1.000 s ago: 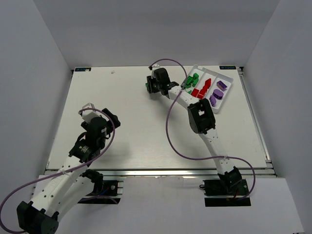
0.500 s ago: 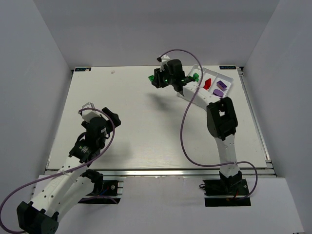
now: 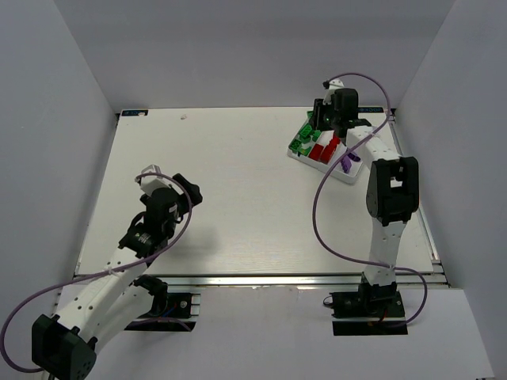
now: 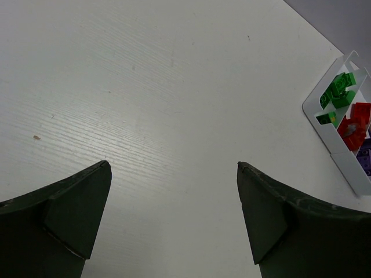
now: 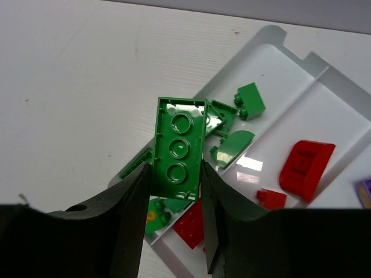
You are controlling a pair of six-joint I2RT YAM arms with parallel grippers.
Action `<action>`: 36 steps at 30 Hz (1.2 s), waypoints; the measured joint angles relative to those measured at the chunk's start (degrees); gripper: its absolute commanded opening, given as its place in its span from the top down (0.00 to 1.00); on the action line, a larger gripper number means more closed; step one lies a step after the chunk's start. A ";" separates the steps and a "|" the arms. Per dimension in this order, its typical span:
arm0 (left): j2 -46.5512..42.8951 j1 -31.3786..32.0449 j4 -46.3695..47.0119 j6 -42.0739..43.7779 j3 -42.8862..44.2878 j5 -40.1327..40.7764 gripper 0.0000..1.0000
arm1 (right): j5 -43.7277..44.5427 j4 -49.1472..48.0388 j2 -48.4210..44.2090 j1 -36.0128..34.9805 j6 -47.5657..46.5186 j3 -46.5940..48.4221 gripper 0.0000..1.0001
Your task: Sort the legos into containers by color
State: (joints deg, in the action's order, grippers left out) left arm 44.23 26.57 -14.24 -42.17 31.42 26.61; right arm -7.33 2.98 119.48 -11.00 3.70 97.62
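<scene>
Right gripper (image 5: 175, 180) is clamped on a glossy green rectangular plastic brick (image 5: 179, 145). Its hollow underside faces the wrist camera, three round tubes in a row. The brick's lower end is visible between the dark fingers. It hangs over the white thin-walled plastic tray (image 5: 322, 70), centre-right of the wrist frame, above the compartment holding the loose green pieces (image 5: 250, 99): a wedge, a curved slope and flat bits. The next compartment has a smooth red curved brick (image 5: 306, 168) plus small red bits. A purple piece (image 5: 365, 191) is cut off at the right edge.

In the top view, upper right, the arm covers part of the tray and single pieces are hard to separate.

Left gripper (image 4: 174, 214) is spread wide and holds nothing, over the matte white table (image 4: 145, 87), which has fine grain lines. The tray is cropped at the right edge of that frame.
</scene>
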 measured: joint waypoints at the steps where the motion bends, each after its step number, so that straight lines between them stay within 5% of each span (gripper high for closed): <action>1: 0.33 0.00 0.09 -0.11 0.00 -0.24 0.02 | 0.57 0.04 0.17 0.52 0.02 0.00 1.00; 15: -0.87 0.00 0.50 -2.05 -0.31 -0.90 0.02 | 5.18 -0.61 8.66 0.76 3.39 2.10 0.83; 22: -1.20 0.00 0.22 -2.69 -0.72 -0.92 0.02 | 5.66 -1.62 9.49 0.76 3.23 2.36 0.39; 25: -1.20 0.00 0.17 -2.80 -0.72 -0.94 0.02 | 5.16 -1.77 9.49 0.76 2.99 2.36 0.29; 26: -1.20 0.00 0.15 -2.86 -0.72 -0.96 0.02 | 4.81 -1.79 9.49 0.76 2.91 2.36 0.11; 36: -1.20 0.00 0.15 -2.86 -0.72 -1.62 0.02 | 1.95 -1.38 6.12 0.83 0.81 0.48 0.11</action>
State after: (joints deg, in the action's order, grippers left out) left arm 43.03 26.57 -14.09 -45.04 30.70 24.99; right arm -5.39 1.61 125.60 -10.17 4.51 98.10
